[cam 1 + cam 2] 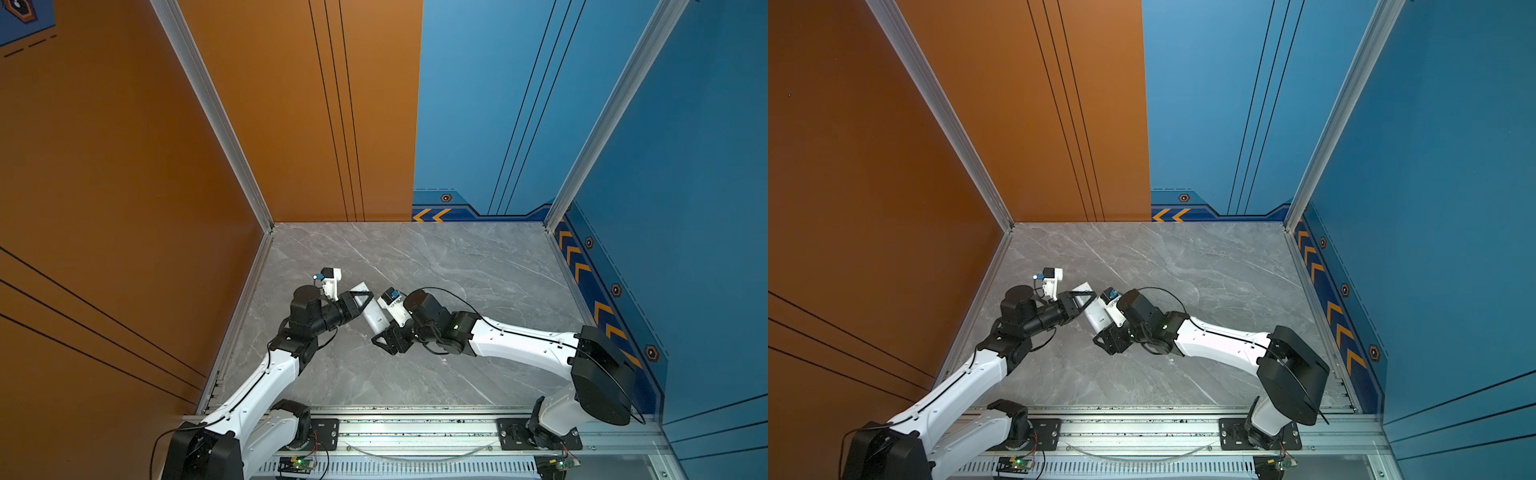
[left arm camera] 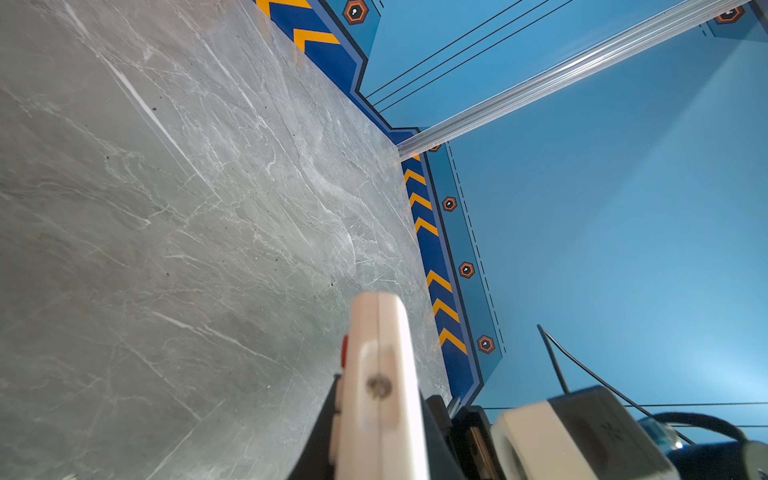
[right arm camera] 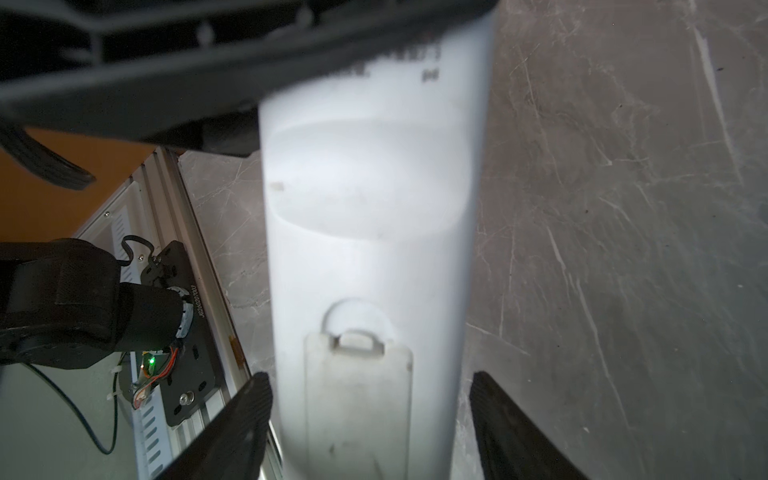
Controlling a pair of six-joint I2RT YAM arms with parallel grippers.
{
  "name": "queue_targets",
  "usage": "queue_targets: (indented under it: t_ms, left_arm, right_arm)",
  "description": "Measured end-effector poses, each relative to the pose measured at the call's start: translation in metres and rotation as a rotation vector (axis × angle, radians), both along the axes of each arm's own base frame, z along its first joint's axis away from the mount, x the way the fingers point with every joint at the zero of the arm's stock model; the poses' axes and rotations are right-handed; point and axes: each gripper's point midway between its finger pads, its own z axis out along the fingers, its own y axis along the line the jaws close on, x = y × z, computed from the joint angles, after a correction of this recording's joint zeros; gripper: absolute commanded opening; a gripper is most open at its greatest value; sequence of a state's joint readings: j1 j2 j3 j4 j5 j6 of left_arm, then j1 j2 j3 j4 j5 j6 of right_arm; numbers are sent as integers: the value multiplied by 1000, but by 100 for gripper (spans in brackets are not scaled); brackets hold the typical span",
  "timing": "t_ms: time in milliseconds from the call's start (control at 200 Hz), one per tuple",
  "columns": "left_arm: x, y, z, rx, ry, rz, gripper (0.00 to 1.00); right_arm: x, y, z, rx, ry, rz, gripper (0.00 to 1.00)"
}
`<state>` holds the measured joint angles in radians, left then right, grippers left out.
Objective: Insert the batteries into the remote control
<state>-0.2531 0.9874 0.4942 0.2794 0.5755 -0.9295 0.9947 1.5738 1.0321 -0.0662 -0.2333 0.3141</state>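
Remote (image 1: 374, 318) over marble tabletop (image 1: 457, 266), left jaws clamped across middle.

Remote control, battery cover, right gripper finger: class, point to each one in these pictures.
remote control (image 1: 376, 317): in a top view, on its plain white back.
battery cover (image 3: 357, 409): right wrist view, middle of the panel.
right gripper finger (image 3: 241, 424): right wrist view, the black finger's flat face.

Top views overlook all; 2 close wrist views apparently share remote control (image 3: 365, 249).
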Motion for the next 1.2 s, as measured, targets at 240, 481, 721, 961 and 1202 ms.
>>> queue_targets:
  t_ms: [240, 481, 721, 961, 1202]
  left_arm:
    - [2, 2, 0, -2, 3, 9, 0]
    - [2, 3, 0, -2, 4, 12, 0]
    - [2, 3, -1, -2, 4, 12, 39]
    - [2, 2, 2, 3, -17, 3, 85]
    - [-1, 1, 7, 2, -38, -16, 96]
  right_arm:
    - [0, 0, -1, -1, 3, -1, 48]
    - [0, 1, -1, 1, 7, -4, 29]
    - [0, 0, -1, 4, 8, -3, 14]
    - [0, -12, -5, 9, 34, -8, 10]
    - [0, -23, 22, 76, 12, -17, 9]
